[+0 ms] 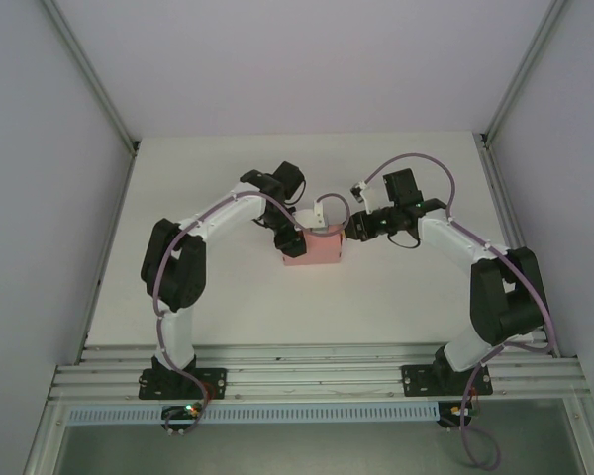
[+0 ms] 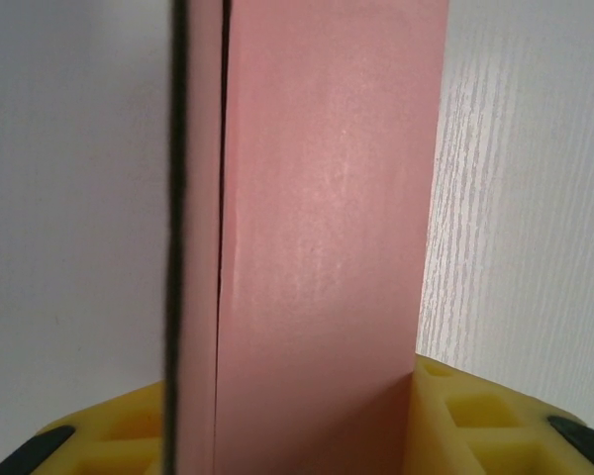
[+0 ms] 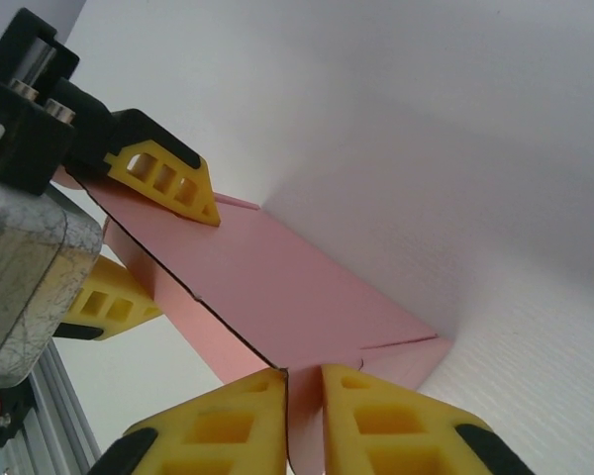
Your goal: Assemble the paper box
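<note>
Surface: white table (image 1: 238, 307), with pale walls (image 1: 307, 59) on three sides.
Paper box: the pink paper box (image 3: 277, 287) sits mid-table, between the two arms.
Left gripper: the left gripper (image 3: 187, 263) straddles one end of the box, with a yellow finger pressed on each face, clamped across it.
Right gripper: the right gripper (image 3: 304, 381) is at the opposite end, fingers almost together, closing on a thin card edge.
Box shape: a long panel with folded creases; I cannot tell how far it is assembled.

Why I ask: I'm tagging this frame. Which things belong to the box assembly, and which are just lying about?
Job in hand: paper box; left tool, shut on it; right tool, closing on it.
Just there: table; metal rail at its near edge; enclosure walls.
</note>
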### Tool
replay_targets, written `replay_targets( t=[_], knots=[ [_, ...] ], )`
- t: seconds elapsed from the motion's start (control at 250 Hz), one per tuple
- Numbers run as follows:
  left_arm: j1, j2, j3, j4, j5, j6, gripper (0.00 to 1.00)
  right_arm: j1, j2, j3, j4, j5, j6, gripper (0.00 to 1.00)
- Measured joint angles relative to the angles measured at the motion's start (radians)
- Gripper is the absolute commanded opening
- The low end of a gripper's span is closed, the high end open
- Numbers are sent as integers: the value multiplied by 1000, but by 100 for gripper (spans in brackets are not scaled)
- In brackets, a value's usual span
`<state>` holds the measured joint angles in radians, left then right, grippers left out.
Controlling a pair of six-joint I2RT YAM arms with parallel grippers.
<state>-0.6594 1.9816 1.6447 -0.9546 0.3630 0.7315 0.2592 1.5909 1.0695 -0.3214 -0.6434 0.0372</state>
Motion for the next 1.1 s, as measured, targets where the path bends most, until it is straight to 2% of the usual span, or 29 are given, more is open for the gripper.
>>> replay_targets(
  t=[0.256, 0.527, 0.635, 0.859, 1.102],
  knots=[
    [-1, 14, 23, -19, -5, -23, 41, 45, -48, -25, 19, 117, 89, 0],
    [-14, 16, 29, -18, -27, -63, 42, 97, -81, -63, 89, 248, 357, 0],
    [-15, 16, 29, -16, -34, -79, 42, 116, -93, -89, 138, 295, 417, 0],
    [-15, 16, 27, -5, -35, -90, 42, 158, -142, -190, 272, 401, 441, 0],
    [-13, 15, 25, 1, -35, -97, 43, 202, -170, -268, 386, 503, 360, 0]
  ],
)
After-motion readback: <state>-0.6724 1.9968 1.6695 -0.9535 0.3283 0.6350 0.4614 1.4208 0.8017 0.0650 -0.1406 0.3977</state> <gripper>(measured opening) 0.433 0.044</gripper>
